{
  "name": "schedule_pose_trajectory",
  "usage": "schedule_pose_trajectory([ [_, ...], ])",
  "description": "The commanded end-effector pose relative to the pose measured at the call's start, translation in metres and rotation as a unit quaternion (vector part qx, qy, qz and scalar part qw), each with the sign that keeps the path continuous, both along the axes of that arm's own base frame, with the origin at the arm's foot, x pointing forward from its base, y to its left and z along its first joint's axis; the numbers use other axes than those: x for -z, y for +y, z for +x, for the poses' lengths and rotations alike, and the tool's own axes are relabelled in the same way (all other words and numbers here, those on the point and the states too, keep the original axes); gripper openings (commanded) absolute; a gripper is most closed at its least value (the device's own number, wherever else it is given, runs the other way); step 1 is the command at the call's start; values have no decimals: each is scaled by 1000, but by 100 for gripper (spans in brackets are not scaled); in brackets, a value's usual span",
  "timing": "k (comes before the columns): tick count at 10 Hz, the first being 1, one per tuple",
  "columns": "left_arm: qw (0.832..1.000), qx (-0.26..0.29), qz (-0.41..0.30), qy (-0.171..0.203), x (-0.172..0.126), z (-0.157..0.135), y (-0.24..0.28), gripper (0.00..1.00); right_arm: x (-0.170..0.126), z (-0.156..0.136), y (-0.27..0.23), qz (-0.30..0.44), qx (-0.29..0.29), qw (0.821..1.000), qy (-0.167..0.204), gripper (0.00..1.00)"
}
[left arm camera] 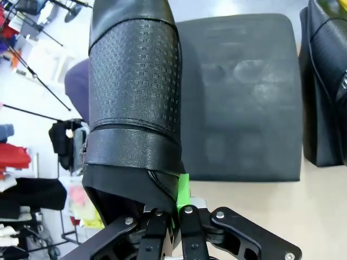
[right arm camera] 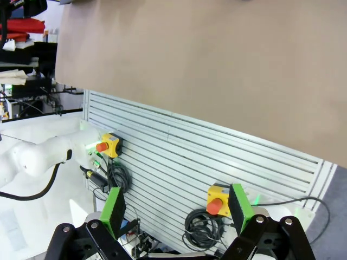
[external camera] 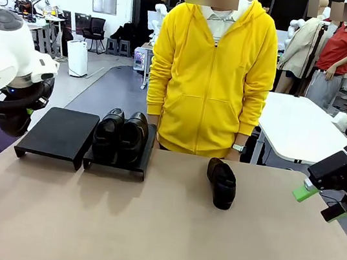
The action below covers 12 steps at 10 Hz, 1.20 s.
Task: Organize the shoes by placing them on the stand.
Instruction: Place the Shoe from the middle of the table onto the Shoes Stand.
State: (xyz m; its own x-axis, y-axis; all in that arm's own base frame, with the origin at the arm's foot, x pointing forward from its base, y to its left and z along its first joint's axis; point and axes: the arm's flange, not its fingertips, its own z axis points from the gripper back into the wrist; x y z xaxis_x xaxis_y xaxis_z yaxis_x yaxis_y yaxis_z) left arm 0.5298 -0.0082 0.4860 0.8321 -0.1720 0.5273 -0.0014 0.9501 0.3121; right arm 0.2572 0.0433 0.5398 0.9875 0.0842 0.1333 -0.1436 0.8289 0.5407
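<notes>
Bottom of the left wrist view: the left gripper is clamped on the rim of a glossy black slip-on shoe, held near the stand's bare left section. At the front view's right edge, the right gripper hangs with green pads wide apart, holding nothing. On the tan table, right of centre, lies one shoe. Farther back, two shoes sit side by side on the stand's right section. A person in a yellow hoodie stands behind.

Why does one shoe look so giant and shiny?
Left wrist view: the held shoe, pinched by the left gripper, sits right against the wide-angle lens, so it looms, with soft glare on its leather. Front view: the two shoes on the stand gleam faintly.
</notes>
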Motion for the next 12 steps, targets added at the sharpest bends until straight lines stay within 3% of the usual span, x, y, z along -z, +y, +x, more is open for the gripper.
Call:
schedule_pose_trajectory([
  [1,1000,0,-4,-27,6,10,-1,0,-1,1,-1,8,-10,1000,-6,100],
  [5,998,-7,-39,-46,38,19,-1,0,-1,1,-1,8,-10,1000,-6,100],
  [8,997,1,-39,-73,45,26,-3,0,-1,1,-1,8,-10,1000,-6,100],
  [12,998,7,-42,-49,54,33,-4,0,-1,1,-1,8,-10,1000,-6,100],
])
